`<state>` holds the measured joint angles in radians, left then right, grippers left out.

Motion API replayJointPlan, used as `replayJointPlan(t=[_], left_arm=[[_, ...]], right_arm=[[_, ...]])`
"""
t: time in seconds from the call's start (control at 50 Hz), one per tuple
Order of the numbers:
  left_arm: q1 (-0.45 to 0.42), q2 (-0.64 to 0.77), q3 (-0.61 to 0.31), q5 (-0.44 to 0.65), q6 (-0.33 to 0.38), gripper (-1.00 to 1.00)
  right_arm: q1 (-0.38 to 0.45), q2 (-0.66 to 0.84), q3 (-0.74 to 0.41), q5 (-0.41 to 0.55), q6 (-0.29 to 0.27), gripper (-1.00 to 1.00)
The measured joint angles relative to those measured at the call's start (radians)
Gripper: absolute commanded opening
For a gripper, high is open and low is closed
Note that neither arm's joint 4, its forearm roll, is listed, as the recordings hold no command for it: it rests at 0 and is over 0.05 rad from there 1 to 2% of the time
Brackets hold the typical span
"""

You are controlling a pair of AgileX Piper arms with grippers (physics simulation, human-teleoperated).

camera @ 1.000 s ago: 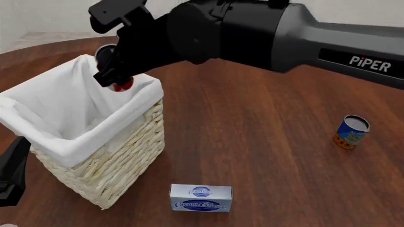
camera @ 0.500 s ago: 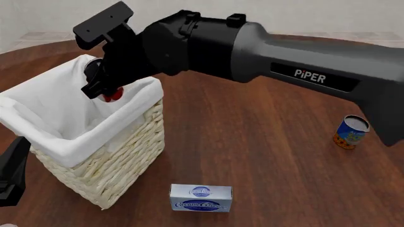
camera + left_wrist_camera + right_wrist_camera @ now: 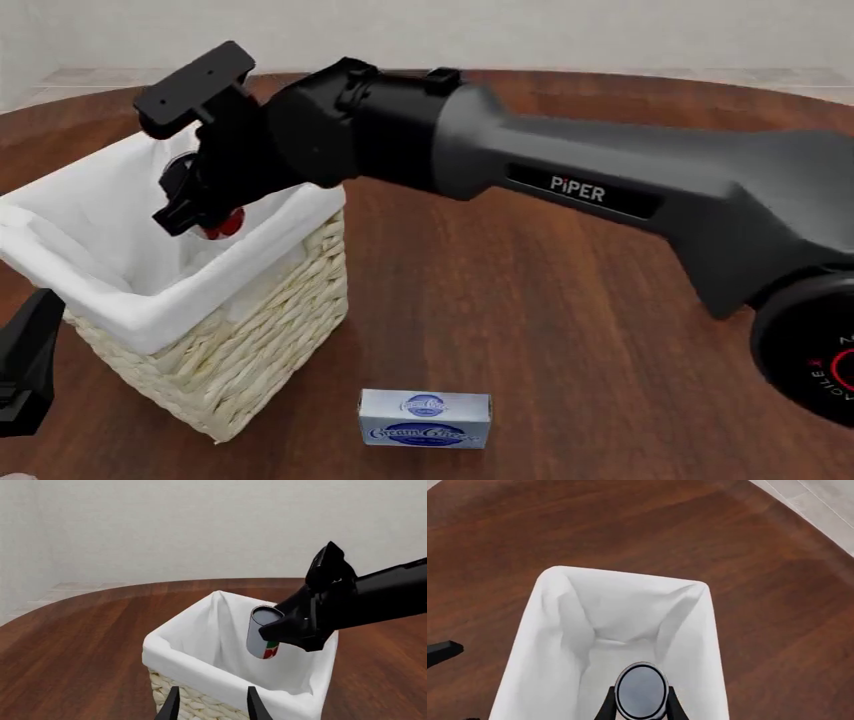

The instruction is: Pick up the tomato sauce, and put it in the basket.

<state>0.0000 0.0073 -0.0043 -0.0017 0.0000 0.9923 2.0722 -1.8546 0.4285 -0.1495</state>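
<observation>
Round wooden table [image 3: 561, 330], dark reddish-brown, pale wall behind; we list items left to right in the front view.

1. Left gripper [image 3: 20, 375]: we see only a black part of it at the 8 o'clock edge of the front view. In the left wrist view two black fingertips [image 3: 255, 705] stand moderately apart with nothing between them, pointing toward the basket.

2. Basket [image 3: 254, 340]: cream wicker, square and tall, white cloth liner folded over its rim, standing on the table at roughly 9 o'clock.

3. Tomato sauce [image 3: 263, 639]: small can, silver-grey top, red, white and green label. We find it held over the basket's opening, about level with the liner rim, near the far right wall. In the front view a red patch shows beneath the arm, and the grey top rim beside the fingers.

4. Right gripper [image 3: 283, 630]: black, reaching in from 3 o'clock; its fingers are closed on the sides of the can, as the right wrist view confirms from above.

5. Blue and white box [image 3: 424, 418]: lying flat on the table at 6 o'clock, just beside the basket's near corner, not touching it.
</observation>
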Motion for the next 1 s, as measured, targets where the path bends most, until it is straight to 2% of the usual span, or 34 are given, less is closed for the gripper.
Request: replayJointPlan(t=[0.58, 1.0], left_arm=[[0.0, 0.0, 0.0, 0.0, 0.0, 1.0], [0.0, 0.0, 0.0, 0.0, 0.0, 1.0]], right_arm=[[0.007, 0.021, -0.04, 0.008, 0.012, 1.0], [0.016, -0.046, -0.016, 0.019, -0.007, 1.0]])
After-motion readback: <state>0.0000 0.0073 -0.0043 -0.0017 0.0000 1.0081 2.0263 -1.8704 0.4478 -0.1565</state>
